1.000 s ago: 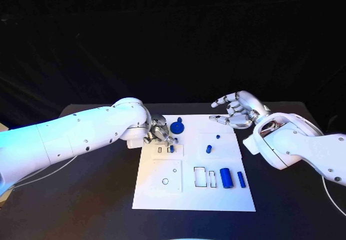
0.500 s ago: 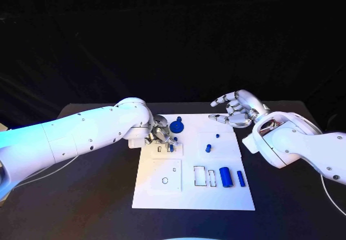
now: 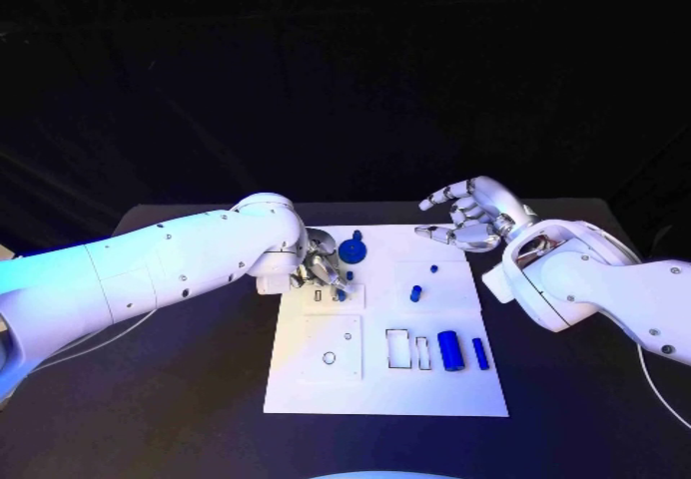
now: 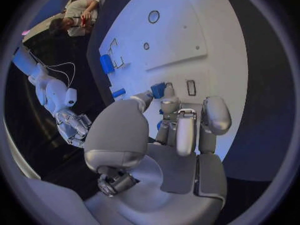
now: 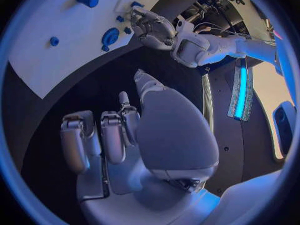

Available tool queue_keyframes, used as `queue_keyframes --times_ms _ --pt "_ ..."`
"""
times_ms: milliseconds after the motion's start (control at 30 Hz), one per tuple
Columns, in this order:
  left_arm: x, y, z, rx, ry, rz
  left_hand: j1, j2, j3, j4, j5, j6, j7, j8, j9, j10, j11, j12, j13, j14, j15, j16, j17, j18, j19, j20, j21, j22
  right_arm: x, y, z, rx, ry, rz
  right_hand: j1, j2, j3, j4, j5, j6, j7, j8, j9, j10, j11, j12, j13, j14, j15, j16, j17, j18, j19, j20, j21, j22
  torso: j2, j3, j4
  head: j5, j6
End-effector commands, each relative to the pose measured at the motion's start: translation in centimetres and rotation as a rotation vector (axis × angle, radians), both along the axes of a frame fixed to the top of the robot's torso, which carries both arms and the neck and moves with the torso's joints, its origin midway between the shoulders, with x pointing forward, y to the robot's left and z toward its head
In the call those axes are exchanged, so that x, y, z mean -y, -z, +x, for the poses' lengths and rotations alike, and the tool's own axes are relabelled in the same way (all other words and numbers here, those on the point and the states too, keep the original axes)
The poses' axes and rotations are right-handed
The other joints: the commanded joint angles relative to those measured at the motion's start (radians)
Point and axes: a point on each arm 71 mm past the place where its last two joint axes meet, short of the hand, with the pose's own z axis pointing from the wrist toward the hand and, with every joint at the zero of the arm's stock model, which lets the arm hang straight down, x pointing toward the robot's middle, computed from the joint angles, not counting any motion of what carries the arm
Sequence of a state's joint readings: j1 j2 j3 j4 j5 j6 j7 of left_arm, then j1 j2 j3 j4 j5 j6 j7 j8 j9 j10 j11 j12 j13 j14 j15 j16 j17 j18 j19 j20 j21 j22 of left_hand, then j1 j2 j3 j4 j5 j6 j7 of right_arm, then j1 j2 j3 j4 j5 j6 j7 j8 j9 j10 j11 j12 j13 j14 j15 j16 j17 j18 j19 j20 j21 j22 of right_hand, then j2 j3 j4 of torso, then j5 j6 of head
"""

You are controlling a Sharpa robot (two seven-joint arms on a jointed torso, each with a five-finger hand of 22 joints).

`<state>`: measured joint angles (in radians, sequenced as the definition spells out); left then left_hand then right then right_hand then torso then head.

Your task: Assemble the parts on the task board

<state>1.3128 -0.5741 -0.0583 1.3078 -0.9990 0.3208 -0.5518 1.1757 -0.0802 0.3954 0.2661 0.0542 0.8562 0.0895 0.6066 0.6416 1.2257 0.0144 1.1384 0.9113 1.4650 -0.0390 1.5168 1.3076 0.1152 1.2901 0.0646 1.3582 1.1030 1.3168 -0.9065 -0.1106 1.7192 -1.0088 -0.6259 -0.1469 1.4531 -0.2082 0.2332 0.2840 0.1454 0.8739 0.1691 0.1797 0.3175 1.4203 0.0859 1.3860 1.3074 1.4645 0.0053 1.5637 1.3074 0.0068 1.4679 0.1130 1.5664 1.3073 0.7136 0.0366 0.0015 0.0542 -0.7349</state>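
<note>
The task board point(image 3: 432, 394) lies flat in the middle of the black table point(image 3: 188, 389). The left hand point(image 3: 320, 267) is lowered over the board's far left corner and pinches a small blue part point(image 4: 158, 90) between thumb and fingertips, just beside a rectangular slot. The right hand point(image 3: 468, 220) hovers above the board's far right edge, fingers spread and curled, holding nothing. A blue cylinder point(image 3: 450, 351) and a narrower blue bar point(image 3: 479, 353) lie side by side near the board's right edge.
</note>
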Motion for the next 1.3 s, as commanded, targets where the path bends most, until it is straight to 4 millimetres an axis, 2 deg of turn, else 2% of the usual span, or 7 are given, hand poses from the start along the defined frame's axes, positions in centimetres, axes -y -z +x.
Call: queue_keyframes --times_ms 33,133,400,433,500,1000,1300 --pt "0.2 0.0 -0.1 -0.025 0.015 0.001 0.025 0.002 0.026 -0.009 0.003 -0.002 -0.005 0.003 0.004 -0.004 -0.002 0.004 0.002 0.070 -0.007 0.000 0.159 -0.019 0.002 0.001 0.006 0.001 -0.1 0.0 0.0 -0.005 -0.011 -0.005 0.002 0.006 -0.002 0.004 0.005 0.002 0.003 -0.003 -0.001 -0.007 0.002 -0.003 0.109 0.099 0.009 -0.006 0.235 -0.007 0.103 0.005 0.004 0.264 -0.001 0.0001 -0.0005 0.000 -0.002" --pt "0.2 0.1 -0.2 -0.030 0.012 -0.004 0.064 0.002 0.097 -0.039 0.003 -0.004 -0.008 0.001 0.014 -0.005 -0.006 0.002 0.000 0.071 -0.011 0.001 0.161 -0.019 0.002 -0.002 0.007 0.003 -0.2 0.0 0.0 -0.006 -0.011 -0.006 0.002 0.006 -0.002 0.004 0.005 0.002 0.003 -0.003 -0.001 -0.007 0.002 -0.003 0.109 0.099 0.009 -0.006 0.235 -0.007 0.103 0.005 0.004 0.264 -0.001 0.0003 -0.0001 0.000 -0.002" --pt "0.2 0.1 -0.2 -0.030 0.012 -0.004 0.064 0.002 0.097 -0.039 0.003 -0.004 -0.008 0.001 0.014 -0.005 -0.006 0.002 0.000 0.071 -0.011 0.001 0.161 -0.019 0.002 -0.002 0.007 0.003 -0.2 0.0 0.0 -0.006 -0.011 -0.006 0.002 0.006 -0.002 0.004 0.005 0.002 0.003 -0.003 -0.001 -0.007 0.002 -0.003 0.109 0.099 0.009 -0.006 0.235 -0.007 0.103 0.005 0.004 0.264 -0.001 0.0003 -0.0001 0.000 -0.002" --pt "0.2 0.0 -0.2 -0.055 -0.027 -0.062 0.013 -0.046 0.416 -0.175 0.005 -0.003 -0.023 0.078 0.143 0.026 -0.023 0.004 0.008 0.081 -0.025 0.014 0.186 -0.022 0.011 -0.015 0.016 0.019 -0.2 0.1 0.1 -0.011 -0.012 -0.008 0.001 0.008 -0.002 0.004 0.006 0.003 0.003 -0.003 -0.001 -0.008 0.002 -0.004 0.108 0.098 0.008 -0.007 0.234 -0.007 0.103 0.005 0.004 0.264 0.000 0.0006 -0.0009 -0.001 -0.001" --pt "0.1 0.0 -0.2 -0.060 -0.039 -0.077 -0.005 -0.050 0.458 -0.194 0.008 -0.002 -0.026 0.091 0.167 0.033 -0.024 0.007 0.012 0.083 -0.027 0.017 0.191 -0.023 0.014 -0.017 0.018 0.022 -0.2 0.1 0.1 -0.012 -0.011 -0.009 0.001 0.008 -0.002 0.004 0.006 0.003 0.003 -0.003 -0.001 -0.008 0.002 -0.004 0.108 0.098 0.008 -0.007 0.234 -0.007 0.103 0.005 0.004 0.264 0.000 0.0007 -0.0010 -0.001 -0.001" --pt "-1.4 -0.6 -0.9 -0.046 -0.100 -0.144 -0.060 -0.072 0.529 -0.237 0.039 0.004 -0.034 0.113 0.216 0.049 -0.032 0.013 0.019 0.087 -0.033 0.023 0.204 -0.024 0.021 -0.023 0.022 0.031 0.0 0.2 0.1 -0.017 -0.009 -0.010 0.001 0.008 -0.002 0.004 0.006 0.003 0.003 -0.003 -0.001 -0.008 0.002 -0.004 0.108 0.098 0.008 -0.007 0.234 -0.007 0.103 0.005 0.004 0.264 -0.002 0.0011 0.0041 -0.003 -0.001" --pt "-1.8 -0.8 -1.1 0.089 -0.081 -0.081 -0.078 -0.086 0.554 -0.261 0.106 0.015 -0.037 0.117 0.235 0.062 -0.035 0.016 0.025 0.089 -0.037 0.025 0.209 -0.026 0.030 -0.027 0.028 0.044 0.1 0.2 0.2 -0.017 -0.007 -0.009 -0.001 0.010 -0.001 0.005 0.008 0.004 0.003 -0.002 -0.002 -0.008 0.001 -0.005 0.108 0.098 0.008 -0.007 0.233 -0.007 0.103 0.005 0.004 0.264 -0.001 0.0014 0.0018 0.002 -0.004"
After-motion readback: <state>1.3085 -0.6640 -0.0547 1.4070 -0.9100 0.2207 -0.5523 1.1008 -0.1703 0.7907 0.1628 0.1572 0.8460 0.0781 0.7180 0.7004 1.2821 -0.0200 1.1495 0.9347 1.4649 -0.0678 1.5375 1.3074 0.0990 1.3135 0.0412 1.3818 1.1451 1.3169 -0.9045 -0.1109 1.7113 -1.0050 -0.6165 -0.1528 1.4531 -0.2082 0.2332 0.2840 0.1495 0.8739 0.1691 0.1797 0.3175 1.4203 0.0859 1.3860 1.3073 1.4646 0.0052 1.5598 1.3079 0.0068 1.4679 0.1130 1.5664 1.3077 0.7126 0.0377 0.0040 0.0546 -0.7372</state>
